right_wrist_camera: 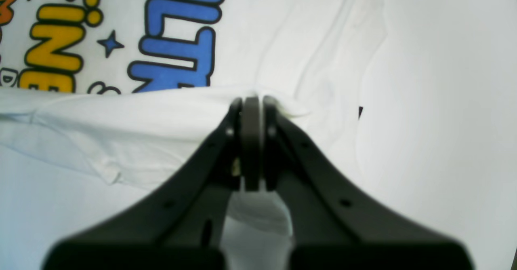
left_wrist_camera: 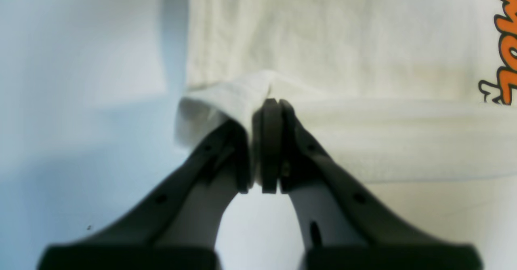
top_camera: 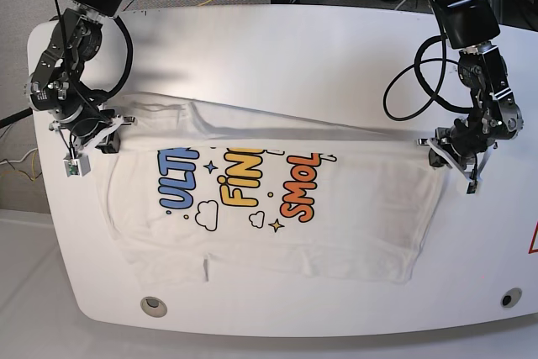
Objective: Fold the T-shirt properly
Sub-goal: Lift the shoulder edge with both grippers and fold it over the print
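**A:** Where does the large white short-sleeved cotton T-shirt (top_camera: 269,199) lie?

**B:** Spread across the middle of the white rounded tabletop (top_camera: 294,48), print side up. In the base view the blue "ULTRA", yellow "FINE" and orange "SMOL" lettering reads across it, with little clouds and stars below. The far edge has been turned over toward the near side, so a folded band of cloth runs from one arm to the other and covers the tops of the letters.

**A:** And the left tool (left_wrist_camera: 270,112)?

**B:** Its dark jaws are pressed together on the folded edge of the shirt, at the end of the band that sits on the base view's right. In the left wrist view the cloth bunches up right at the tips, bare tabletop lies to one side, and the orange lettering shows at the far right edge.

**A:** The right tool (right_wrist_camera: 251,102)?

**B:** Also closed tight, pinching the folded edge at the opposite end of the band, on the base view's left. Its wrist view shows the blue and yellow letters just beyond the fold, with wrinkled white fabric running off past the tips.

**A:** So both are touching the shirt?

**B:** Yes, each grips one end of the same turned-over band, well apart.
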